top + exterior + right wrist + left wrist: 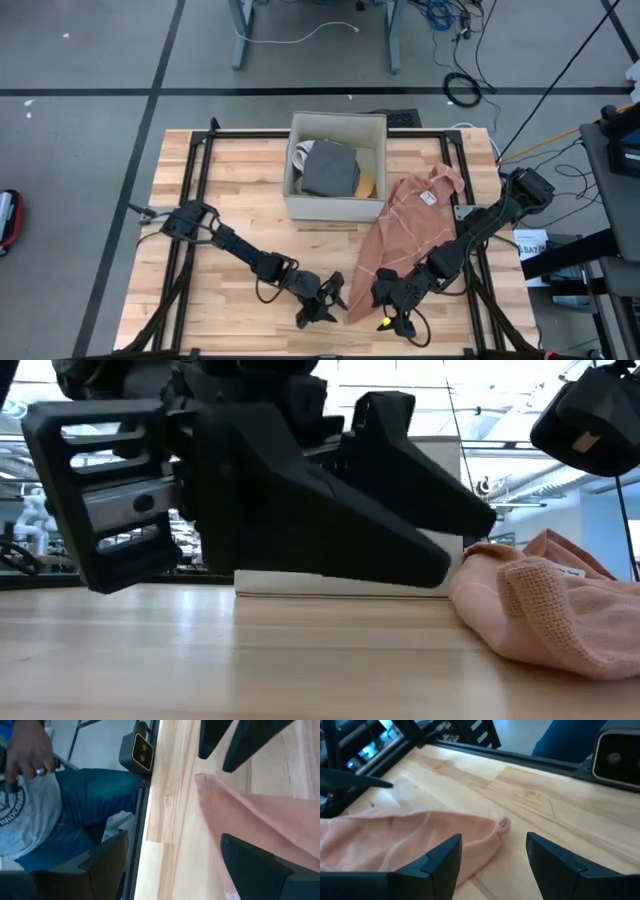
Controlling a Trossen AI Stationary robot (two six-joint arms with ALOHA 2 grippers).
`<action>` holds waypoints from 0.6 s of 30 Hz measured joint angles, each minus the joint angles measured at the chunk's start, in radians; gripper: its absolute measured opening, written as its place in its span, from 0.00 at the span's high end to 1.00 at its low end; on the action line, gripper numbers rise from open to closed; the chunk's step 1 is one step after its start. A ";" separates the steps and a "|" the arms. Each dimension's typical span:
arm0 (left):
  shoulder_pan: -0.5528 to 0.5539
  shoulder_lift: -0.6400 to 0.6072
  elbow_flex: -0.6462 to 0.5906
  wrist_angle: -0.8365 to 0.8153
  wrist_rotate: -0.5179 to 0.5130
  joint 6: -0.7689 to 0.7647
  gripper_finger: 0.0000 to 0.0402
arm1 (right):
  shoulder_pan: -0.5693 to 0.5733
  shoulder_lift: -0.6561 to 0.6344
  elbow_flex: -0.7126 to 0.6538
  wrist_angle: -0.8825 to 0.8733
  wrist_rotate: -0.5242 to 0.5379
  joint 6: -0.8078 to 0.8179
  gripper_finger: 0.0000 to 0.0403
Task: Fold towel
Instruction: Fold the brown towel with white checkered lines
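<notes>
Two black jointed arms trailing thin dark cables, each gripper [330, 300] ending in angular black fingers [440, 865].

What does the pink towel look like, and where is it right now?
The salmon-pink cloth towel lies rumpled and not yet folded on the right part of the light wooden table. It looks soft and knitted, with faint pale lines and a small white label. It runs from beside the white box down to a pointed corner near the front edge, where both open grippers, left gripper and right gripper, flank its tip.

Even bright overhead light, soft shadows, blurred close foreground in wrist views.
</notes>
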 joint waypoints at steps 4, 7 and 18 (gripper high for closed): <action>0.000 0.028 0.039 -0.004 0.035 0.026 0.49 | 0.001 0.000 0.000 0.001 0.006 0.030 0.25; -0.009 0.063 0.094 -0.027 0.037 0.084 0.52 | 0.005 0.000 0.000 -0.001 0.027 0.033 0.25; -0.021 0.145 0.283 -0.302 -0.077 0.233 0.52 | 0.011 0.000 0.000 0.002 0.056 0.050 0.25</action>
